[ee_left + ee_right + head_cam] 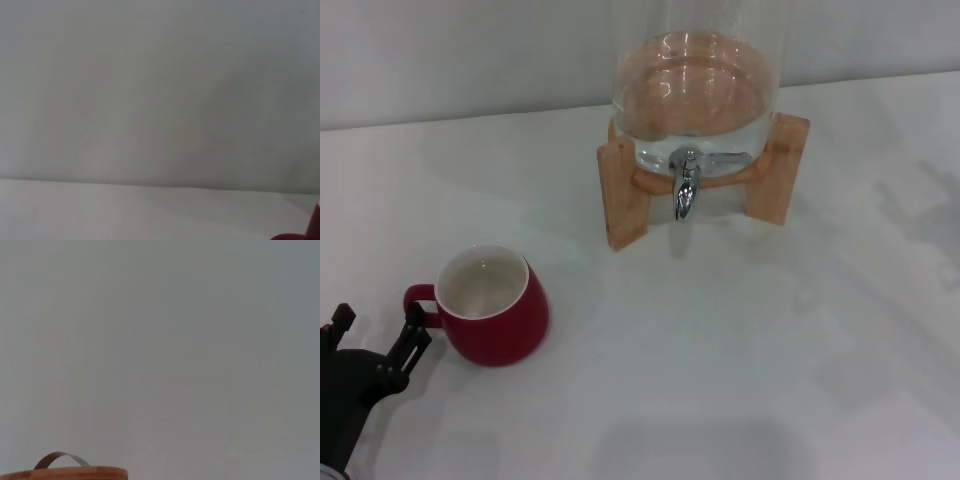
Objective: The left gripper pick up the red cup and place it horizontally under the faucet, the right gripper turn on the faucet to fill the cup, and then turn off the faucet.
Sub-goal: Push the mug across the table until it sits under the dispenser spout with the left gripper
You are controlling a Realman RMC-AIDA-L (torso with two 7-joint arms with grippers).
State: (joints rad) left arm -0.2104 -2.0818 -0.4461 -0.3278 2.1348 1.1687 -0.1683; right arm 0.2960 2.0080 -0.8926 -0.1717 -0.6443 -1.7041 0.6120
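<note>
Left claw (375,345) half cropped beside red cup (492,307).

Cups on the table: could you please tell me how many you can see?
1. The red cup stands upright on the white table, on the robot's left, nearer than the faucet and not under it. The left pincer is beside its handle. None appears hidden.

A glossy red glaze is seen on the cup (492,312), with a smooth cream inside. The faucet (686,190) is formed of shiny chrome. Clear glass is shown by the dispenser (695,95), matt pale wood by its stand (627,195). The table (740,380) is finished smooth, white.
</note>
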